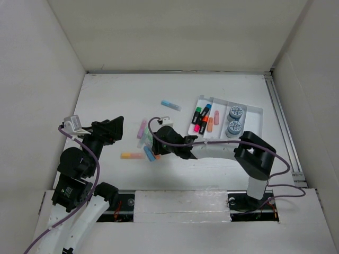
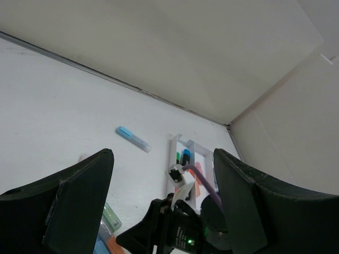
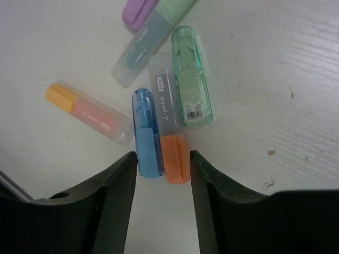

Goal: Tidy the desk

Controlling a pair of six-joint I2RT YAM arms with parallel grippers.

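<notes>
Risks pinching two at once, with right jaws part-open astride both the blue translucent plastic highlighter (image 3: 147, 135) and the orange-capped clear plastic highlighter (image 3: 170, 137) touching it, on the flat matte-white desk (image 1: 122, 95) left of the white compartmented tray (image 1: 252, 120), left jaws wide, empty.

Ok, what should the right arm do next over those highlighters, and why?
Probably shift the right end effector sideways until only the blue highlighter sits between its fingers, then lower and close. Right now its open fingers bracket both that and the orange-capped highlighter beside it.
</notes>
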